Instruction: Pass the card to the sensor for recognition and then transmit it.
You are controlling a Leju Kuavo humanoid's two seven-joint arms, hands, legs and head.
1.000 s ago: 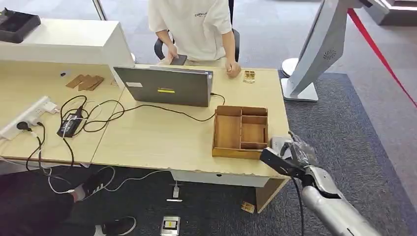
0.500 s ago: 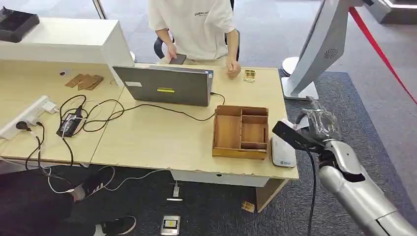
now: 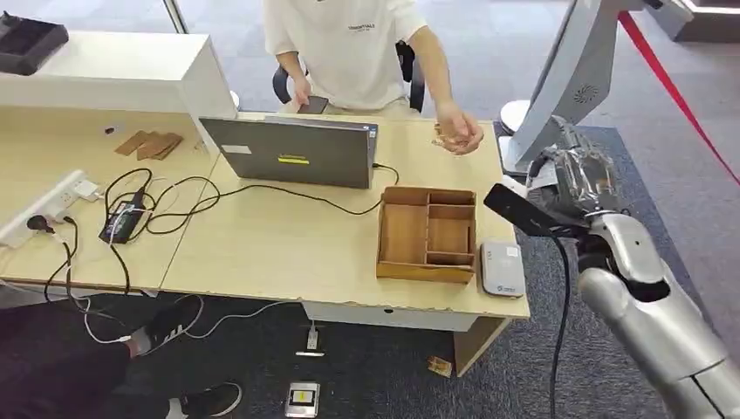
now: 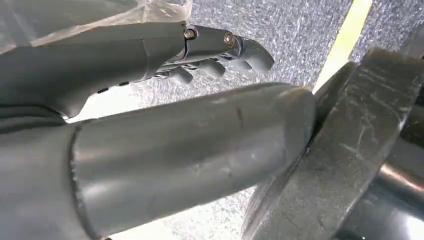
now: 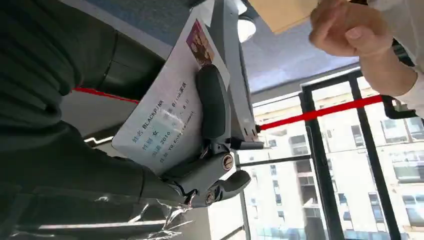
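Fingers [image 5: 212, 102] of the right hand [image 3: 583, 179] are clamped on the card [image 5: 167, 112]: in the right wrist view a dark finger presses across the white printed card, centre-left of frame, with a person's hand [image 5: 350, 27] at upper right, apart from the card.

Head view: right hand sits at right of frame, past the desk's [image 3: 288, 240] right edge, beside the white kiosk stand [image 3: 567, 78]. Card itself not discernible here. Versus 0.5 s ago the hand is higher and further right; 1.0 s ago it was low over the sensor [image 3: 502, 268], hiding it. Sensor, a small white pad, now lies fully exposed at the desk's lower right corner, just beside the wooden tray [image 3: 428, 234]. Person's hand [image 3: 458, 135] has lifted off the desk and reaches right, near the robot hand but not touching.

Left wrist view: left hand [image 4: 150, 100] holds nothing, fingers [image 4: 220, 50] bent loosely and slightly apart over grey carpet.
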